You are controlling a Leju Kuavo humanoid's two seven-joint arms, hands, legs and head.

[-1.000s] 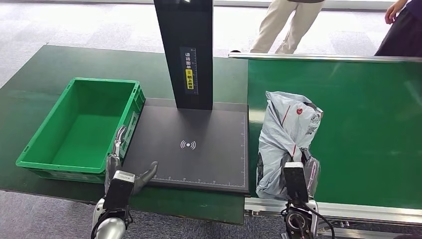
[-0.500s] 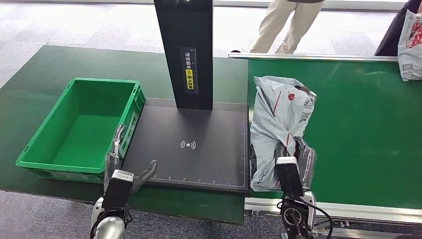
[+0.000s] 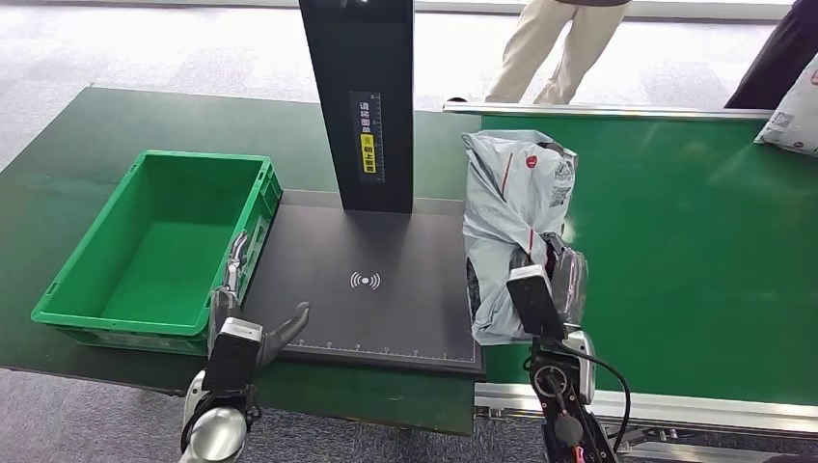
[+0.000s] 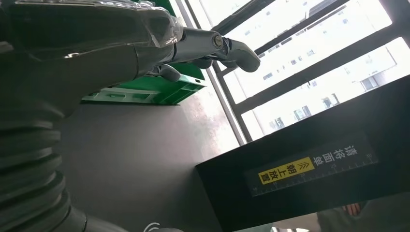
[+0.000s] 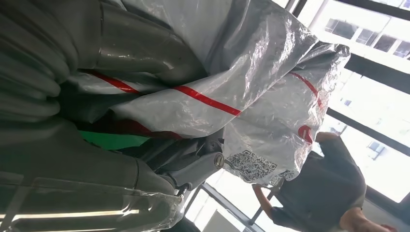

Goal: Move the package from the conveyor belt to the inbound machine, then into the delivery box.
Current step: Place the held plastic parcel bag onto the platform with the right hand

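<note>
A grey plastic package (image 3: 511,212) with red stripes and a QR label hangs lifted, straddling the seam between the green conveyor belt (image 3: 675,251) and the black inbound machine pad (image 3: 376,280). My right hand (image 3: 545,289) grips its lower end; in the right wrist view the thumb and fingers wrap the package (image 5: 232,96). My left hand (image 3: 241,309) hovers open at the pad's front left corner, beside the green delivery box (image 3: 154,251). In the left wrist view the left hand (image 4: 145,43) has its fingers spread, holding nothing.
The machine's black upright post (image 3: 359,96) rises at the back of the pad. A second package (image 3: 791,116) lies at the belt's far right. Two people stand behind the belt, one in beige trousers (image 3: 550,48). The table's front edge runs close to my arms.
My right hand has lifted the package and carried it left, from lying on the belt to over the pad's right edge. The second package has landed on the belt. My left hand barely moved.
</note>
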